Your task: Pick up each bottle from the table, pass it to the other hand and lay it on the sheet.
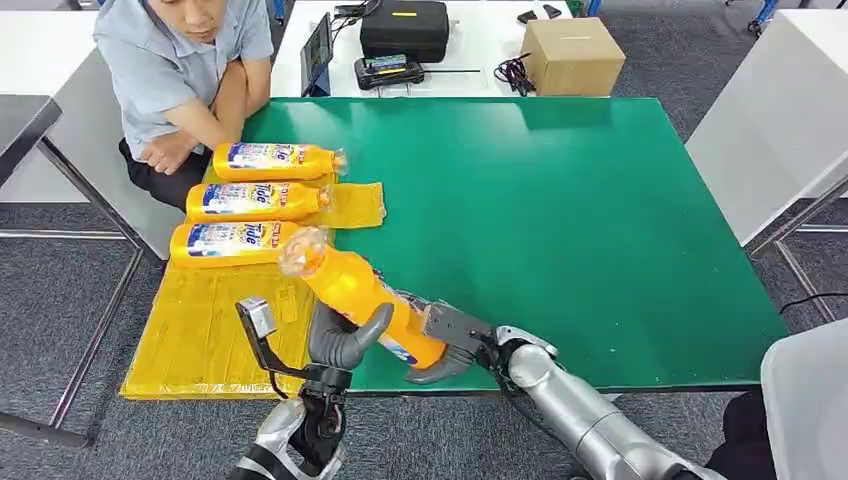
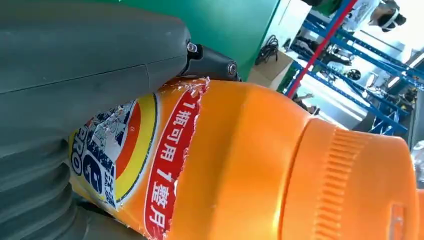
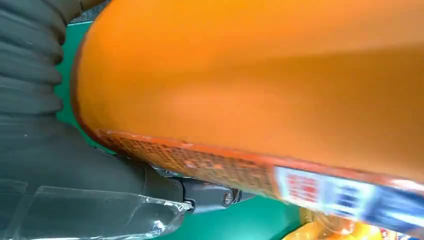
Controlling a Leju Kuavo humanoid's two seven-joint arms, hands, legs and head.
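An orange Tide bottle (image 1: 360,295) hangs tilted over the green table's (image 1: 560,220) near edge, cap end toward the sheet. My right hand (image 1: 450,345) grips its base end and my left hand (image 1: 340,345) wraps its thumb around the middle. The left wrist view shows the bottle (image 2: 250,160) with its torn label pressed against my left hand (image 2: 75,75). In the right wrist view the bottle (image 3: 250,75) lies against my right hand (image 3: 75,160). Three more Tide bottles (image 1: 275,160) (image 1: 255,200) (image 1: 235,243) lie side by side on the yellow sheet (image 1: 200,340).
A person (image 1: 185,70) sits at the table's far left corner, arms resting next to the farthest bottle. Behind the table stand a cardboard box (image 1: 572,55), a black case (image 1: 405,28) and a tablet (image 1: 317,55). A white table (image 1: 780,120) stands to the right.
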